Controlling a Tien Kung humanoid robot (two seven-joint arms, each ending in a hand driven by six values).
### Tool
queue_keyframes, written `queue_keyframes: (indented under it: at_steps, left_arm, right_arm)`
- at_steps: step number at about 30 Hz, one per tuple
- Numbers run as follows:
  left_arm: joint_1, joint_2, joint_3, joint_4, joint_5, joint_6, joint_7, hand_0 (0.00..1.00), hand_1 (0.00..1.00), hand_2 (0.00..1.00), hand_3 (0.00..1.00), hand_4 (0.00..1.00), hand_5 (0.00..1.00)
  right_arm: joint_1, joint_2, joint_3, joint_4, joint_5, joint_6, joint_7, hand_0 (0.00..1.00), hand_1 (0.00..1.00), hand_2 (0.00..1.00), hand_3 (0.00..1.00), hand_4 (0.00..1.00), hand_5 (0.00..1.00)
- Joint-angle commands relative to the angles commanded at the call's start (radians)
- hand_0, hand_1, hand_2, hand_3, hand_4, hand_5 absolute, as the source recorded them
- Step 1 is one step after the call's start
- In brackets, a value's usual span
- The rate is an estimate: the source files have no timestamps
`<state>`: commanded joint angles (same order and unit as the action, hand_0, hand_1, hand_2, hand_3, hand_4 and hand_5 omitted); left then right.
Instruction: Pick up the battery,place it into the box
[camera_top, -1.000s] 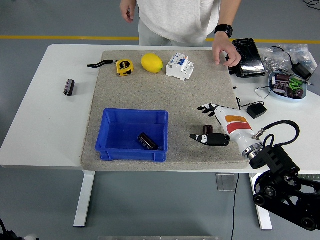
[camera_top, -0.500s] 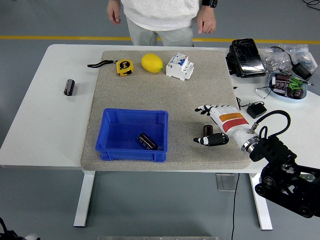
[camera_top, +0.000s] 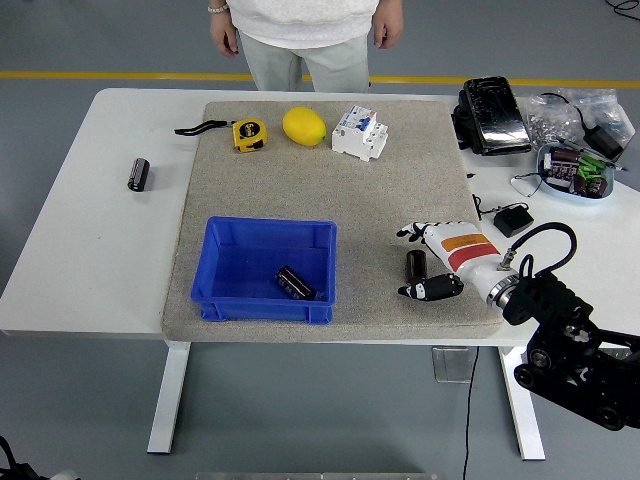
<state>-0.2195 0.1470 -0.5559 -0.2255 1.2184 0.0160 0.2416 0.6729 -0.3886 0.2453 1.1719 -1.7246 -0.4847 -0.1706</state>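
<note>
A dark cylindrical battery (camera_top: 415, 266) lies on the beige mat (camera_top: 390, 190) near its front right corner. My right hand (camera_top: 407, 262) rests around it, open: the white fingers (camera_top: 411, 232) lie just behind the battery and the black thumb (camera_top: 424, 291) just in front, with no firm hold showing. The blue box (camera_top: 270, 224) sits on the mat's front left and holds another dark battery (camera_top: 296, 283). A third battery (camera_top: 138, 174) lies on the white table at the left. My left arm is mostly out of view.
A yellow tape measure (camera_top: 249, 133), a lemon (camera_top: 304, 126) and a white circuit breaker (camera_top: 359, 132) line the mat's far edge. At the right lie a black device (camera_top: 493, 114), a small charger (camera_top: 513, 219) and a tray of parts (camera_top: 575, 172). A person stands beyond the table, hands off it.
The person's hand left the table's far right and the person stepped left. My right hand slid slightly right and nearer the front edge, with the battery still between thumb and fingers.
</note>
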Motion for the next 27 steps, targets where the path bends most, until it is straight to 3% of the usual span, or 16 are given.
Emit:
queue_keyframes:
  at_steps: [9,10,15,16,27]
  left_arm:
    - [-0.003,0.002,0.006,-0.001,-0.004,-0.003,-0.002,0.743,0.729,0.788,0.624,0.625,0.511]
    - [-0.003,0.002,0.005,-0.001,-0.004,-0.003,-0.003,0.742,0.731,0.787,0.624,0.625,0.511]
    - [-0.005,0.001,0.004,-0.002,0.001,-0.006,-0.003,0.742,0.731,0.787,0.624,0.625,0.511]
    - [-0.005,0.001,0.005,-0.002,0.001,-0.006,-0.003,0.742,0.73,0.79,0.625,0.625,0.51]
    - [-0.008,0.003,0.01,-0.004,-0.002,-0.009,-0.004,0.742,0.731,0.787,0.625,0.626,0.51]
  right_arm:
    - [-0.008,-0.003,0.003,-0.023,0.004,0.012,0.009,0.588,0.623,0.666,0.706,0.998,0.32]
    - [-0.009,-0.004,0.003,-0.025,0.006,0.011,0.01,0.568,0.599,0.609,0.602,0.891,0.267]
    - [-0.007,-0.004,-0.003,-0.035,0.013,0.012,0.013,0.568,0.599,0.609,0.602,0.891,0.267]
    - [-0.007,-0.005,-0.004,-0.037,0.013,0.012,0.013,0.523,0.554,0.56,0.544,0.812,0.239]
    - [-0.008,-0.002,-0.008,-0.043,0.006,0.014,0.01,0.502,0.525,0.532,0.519,0.778,0.225]
